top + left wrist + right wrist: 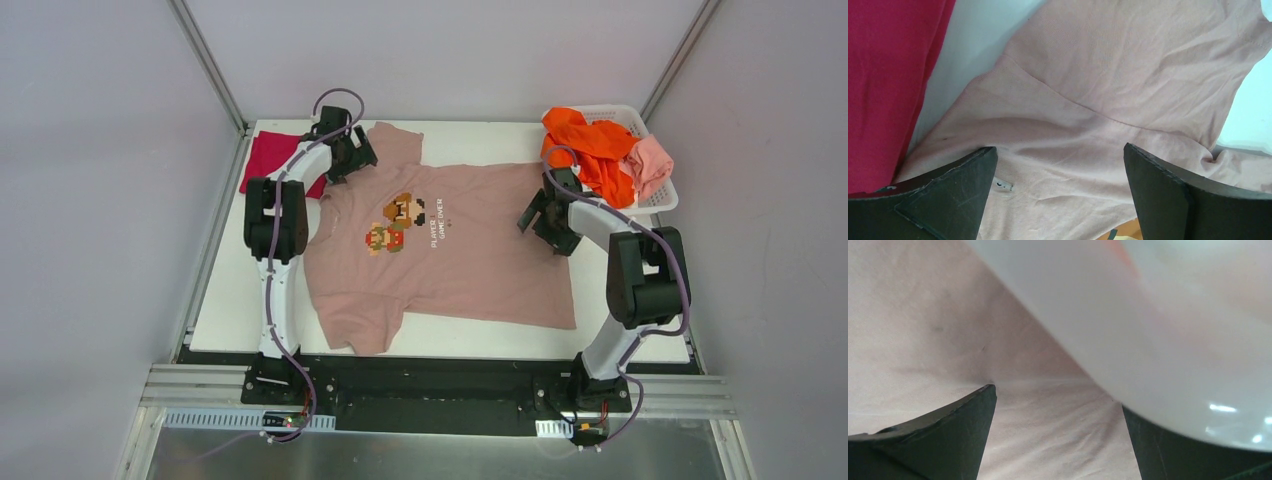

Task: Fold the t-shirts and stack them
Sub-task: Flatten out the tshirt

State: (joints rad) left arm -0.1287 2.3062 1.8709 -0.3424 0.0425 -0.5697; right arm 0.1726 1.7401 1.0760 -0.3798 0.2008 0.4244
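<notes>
A dusty-pink t-shirt with a pixel game print lies spread flat on the white table, print up. My left gripper hovers open over its collar and far sleeve. In the left wrist view the left gripper has pink cloth and a small neck label between its wide-apart fingers. My right gripper stands open at the shirt's right hem edge. In the right wrist view the right gripper shows only pink cloth between its fingers. A crimson t-shirt lies folded at the back left.
A white lattice basket at the back right holds an orange t-shirt and a salmon-pink one. A blurred white shape hides the right gripper's right fingertip. The crimson cloth lies just left of the left gripper.
</notes>
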